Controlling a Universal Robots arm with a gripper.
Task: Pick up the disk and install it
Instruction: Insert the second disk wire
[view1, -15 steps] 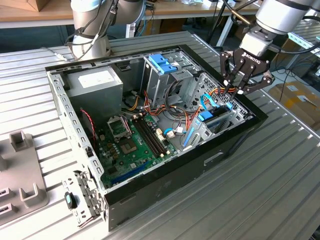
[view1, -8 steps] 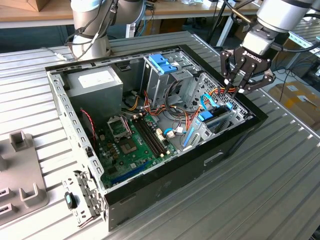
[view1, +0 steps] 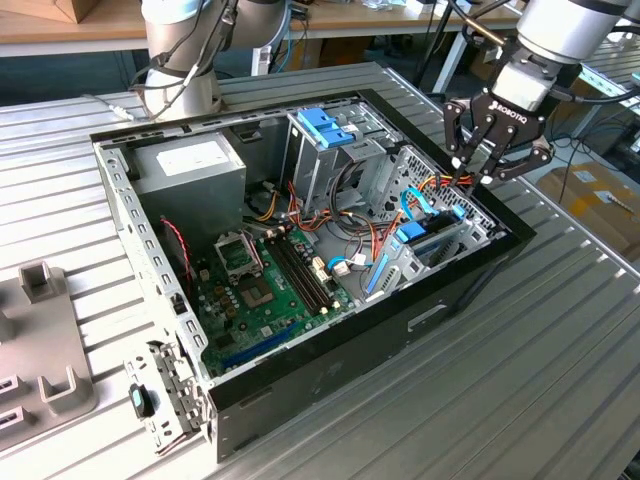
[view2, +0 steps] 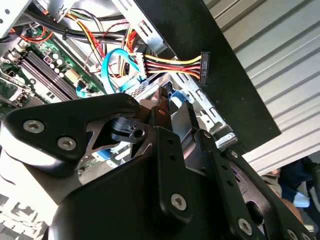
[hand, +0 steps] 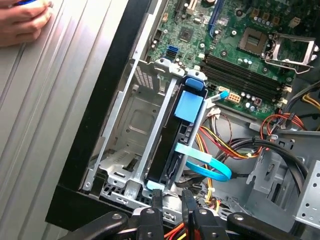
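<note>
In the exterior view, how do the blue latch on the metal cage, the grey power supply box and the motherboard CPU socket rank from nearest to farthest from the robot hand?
From the hand:
1. Blue latch, atop the cage, toward the exterior view's top centre.
2. CPU socket, on the motherboard, lower in the case.
3. Power supply box, at the case's far left corner.

The hand (view2: 165, 150) hides most of the disk (view2: 182, 117) in the second wrist view.

Lt-blue disk (hand: 189, 106) rails; green mobo (view1: 262, 290); blk fingers (view1: 462, 150)
</note>
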